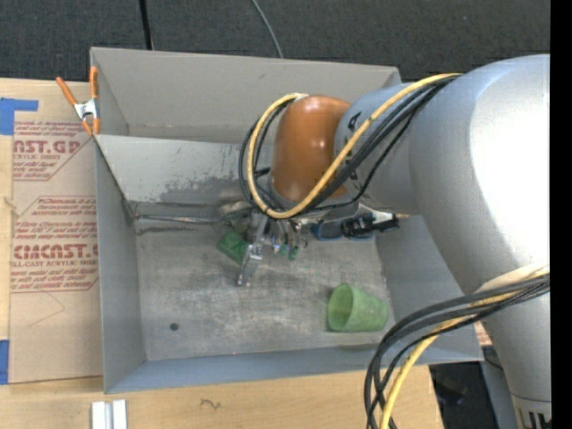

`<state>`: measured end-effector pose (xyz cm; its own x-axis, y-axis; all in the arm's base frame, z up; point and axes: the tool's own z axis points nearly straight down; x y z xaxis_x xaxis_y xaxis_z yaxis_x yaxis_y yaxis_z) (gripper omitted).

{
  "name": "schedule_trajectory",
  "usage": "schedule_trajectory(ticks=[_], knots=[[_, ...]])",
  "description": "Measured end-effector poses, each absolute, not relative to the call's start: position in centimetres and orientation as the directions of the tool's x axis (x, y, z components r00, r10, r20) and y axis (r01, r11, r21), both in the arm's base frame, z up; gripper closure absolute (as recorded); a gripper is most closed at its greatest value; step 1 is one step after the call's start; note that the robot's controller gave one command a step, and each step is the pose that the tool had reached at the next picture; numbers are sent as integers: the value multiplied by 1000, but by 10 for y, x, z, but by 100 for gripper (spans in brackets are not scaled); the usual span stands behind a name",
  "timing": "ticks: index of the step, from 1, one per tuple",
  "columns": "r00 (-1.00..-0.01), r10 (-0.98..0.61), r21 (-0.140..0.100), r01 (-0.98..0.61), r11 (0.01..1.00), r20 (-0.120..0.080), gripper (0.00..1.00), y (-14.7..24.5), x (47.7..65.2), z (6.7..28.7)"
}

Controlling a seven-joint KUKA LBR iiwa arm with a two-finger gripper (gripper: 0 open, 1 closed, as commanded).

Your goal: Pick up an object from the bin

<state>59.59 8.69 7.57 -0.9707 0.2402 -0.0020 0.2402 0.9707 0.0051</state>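
Observation:
My gripper (248, 268) hangs below the orange cover over the middle of the bin floor, its tip low above the grey metal. A small dark green block (233, 246) lies just to its left, close against it; I cannot tell whether they touch. A blue and black pen-like thing (350, 228) with a white tip lies to the right of the gripper, partly under the arm. A light green plastic cup (355, 309) lies on its side at the bin's front right, well apart from the gripper.
A pale grey thing (234, 208) rests near the foot of the back wall, behind the gripper. The arm and its yellow and black cables cover the bin's right side. Bare floor spreads across the left and front left.

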Motion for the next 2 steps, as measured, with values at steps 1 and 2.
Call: schedule_trajectory(ticks=[1, 2], knots=[[-970, 242, 6, 242, 970, -6, 100, 86, 597, 77], [-995, -101, 0, -101, 995, -10, 100, 68, 576, 282]])
